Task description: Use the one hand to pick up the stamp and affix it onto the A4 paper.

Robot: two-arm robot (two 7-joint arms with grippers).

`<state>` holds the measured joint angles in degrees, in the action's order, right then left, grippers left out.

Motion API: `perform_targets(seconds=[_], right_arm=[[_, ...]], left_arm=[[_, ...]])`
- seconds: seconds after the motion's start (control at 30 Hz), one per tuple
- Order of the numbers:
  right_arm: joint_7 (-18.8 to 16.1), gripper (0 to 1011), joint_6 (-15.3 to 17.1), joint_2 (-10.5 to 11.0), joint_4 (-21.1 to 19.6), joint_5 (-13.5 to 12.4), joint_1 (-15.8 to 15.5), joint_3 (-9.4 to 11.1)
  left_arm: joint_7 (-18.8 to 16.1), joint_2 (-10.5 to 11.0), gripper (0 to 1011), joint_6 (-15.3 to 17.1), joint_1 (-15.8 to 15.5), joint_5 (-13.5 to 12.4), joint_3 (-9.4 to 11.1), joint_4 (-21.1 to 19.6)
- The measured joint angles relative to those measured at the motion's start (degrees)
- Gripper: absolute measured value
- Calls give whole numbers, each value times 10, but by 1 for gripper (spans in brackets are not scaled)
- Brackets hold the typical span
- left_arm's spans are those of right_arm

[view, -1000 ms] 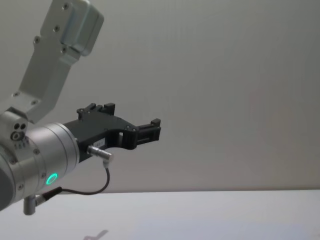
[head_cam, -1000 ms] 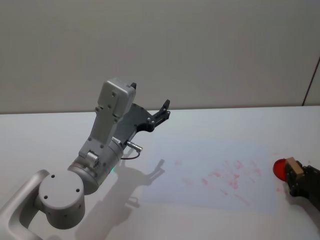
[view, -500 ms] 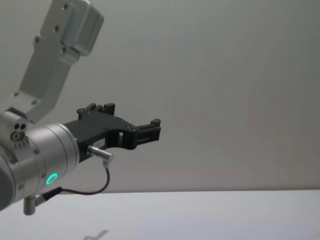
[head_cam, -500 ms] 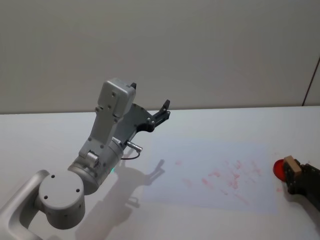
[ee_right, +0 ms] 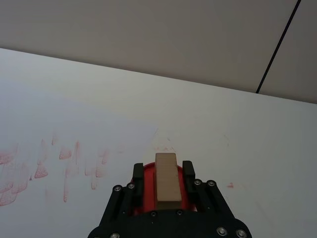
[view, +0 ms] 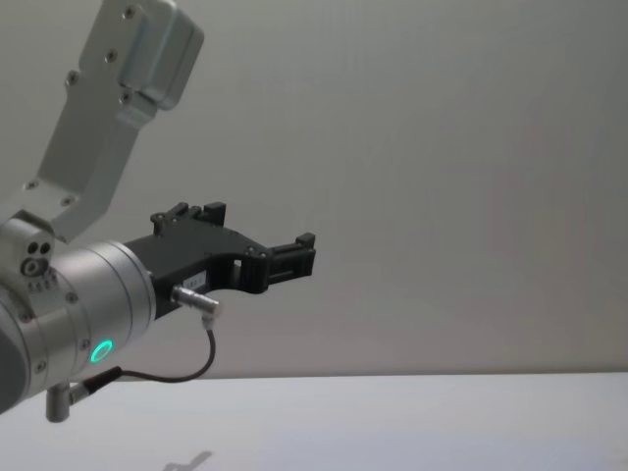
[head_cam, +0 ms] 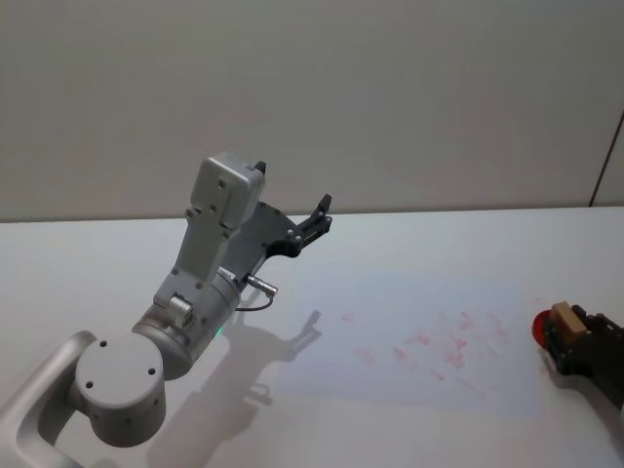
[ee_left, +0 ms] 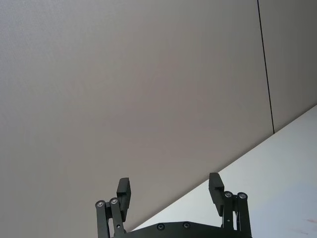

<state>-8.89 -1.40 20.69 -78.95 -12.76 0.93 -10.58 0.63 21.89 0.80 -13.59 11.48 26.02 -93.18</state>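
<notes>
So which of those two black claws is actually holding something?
Neither. The right gripper is low at the paper's right edge: its fingers are opening around the wooden stamp over a red ink pad. The left gripper is raised, open and empty.

No legible text – red smudges on paper [head_cam: 429,341] unreadable.

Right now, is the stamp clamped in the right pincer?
No, the wooden stamp sits loose between the right pincer's opening black fingers, above a red pad.

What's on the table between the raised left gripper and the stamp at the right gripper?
In the head view, the A4 paper with red stamp marks lies between the left gripper and the stamp, which sits loose between the right gripper's fingers.
</notes>
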Motion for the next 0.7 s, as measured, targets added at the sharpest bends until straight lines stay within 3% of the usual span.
perform_targets(seconds=[0.23, 0.33, 0.7], right_arm=[[1, 595, -3, -3, 3, 1, 3, 0], [2, 738, -4, -4, 3, 1, 4, 0], [7, 998, -6, -7, -3, -2, 5, 0]], left_arm=[[0, 0, 1001, 0, 0, 0, 0, 0], [0, 0, 1001, 0, 0, 0, 0, 0], [0, 0, 1001, 0, 0, 0, 0, 0]])
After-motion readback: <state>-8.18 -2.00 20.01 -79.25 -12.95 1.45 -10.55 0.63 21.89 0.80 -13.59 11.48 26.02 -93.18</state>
